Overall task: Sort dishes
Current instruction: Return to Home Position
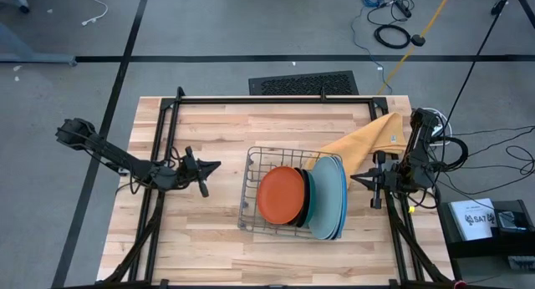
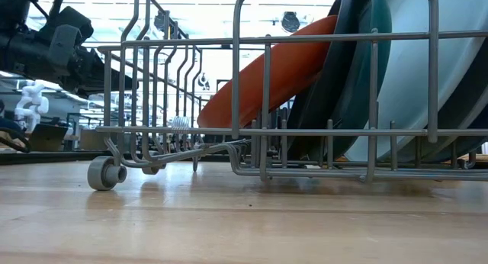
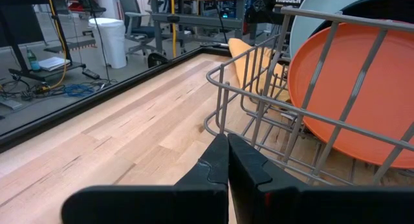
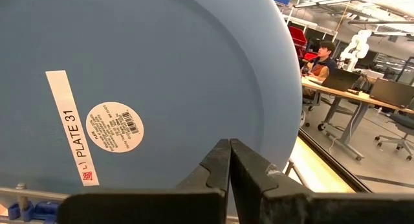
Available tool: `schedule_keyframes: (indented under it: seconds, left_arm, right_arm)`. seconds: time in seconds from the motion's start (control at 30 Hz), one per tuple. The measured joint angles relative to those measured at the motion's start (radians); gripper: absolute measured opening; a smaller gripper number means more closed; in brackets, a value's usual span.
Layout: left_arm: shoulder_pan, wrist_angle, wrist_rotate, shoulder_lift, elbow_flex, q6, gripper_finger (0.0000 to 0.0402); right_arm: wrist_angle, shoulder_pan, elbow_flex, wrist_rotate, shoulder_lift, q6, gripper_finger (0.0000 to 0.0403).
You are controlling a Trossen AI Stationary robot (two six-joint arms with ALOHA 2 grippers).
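Several plates stand on edge in the wire dish rack [image 1: 251,189] at the table's middle, their tops leaning toward the table's right. From left to right they are orange-red [image 1: 280,195], black [image 2: 324,81], dark teal [image 2: 366,58], pale blue [image 1: 328,197] and bright blue [image 4: 162,68]. My left gripper [image 1: 216,164] is shut and hovers left of the rack, its fingers [image 3: 217,162] pointing at it. My right gripper [image 1: 354,179] is shut and sits just right of the plates, close to the bright blue plate's labelled back, with a small gap showing in the high view.
A yellow-orange cloth [image 1: 368,139] lies on the table behind the rack at the right, one corner under the rack's far right end. A black frame [image 1: 276,99] runs along the table's far, left and right sides. Bare wood [image 1: 209,247] lies left of and in front of the rack.
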Motion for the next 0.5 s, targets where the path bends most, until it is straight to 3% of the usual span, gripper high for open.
schedule_keyframes:
  seconds: [0.5]
  left_arm:
    - [0.0, 0.0, 0.0, 0.0, 0.0, 0.0, 0.0]
  right_arm:
    - [0.0, 0.0, 0.0, 0.0, 0.0, 0.0, 0.0006]
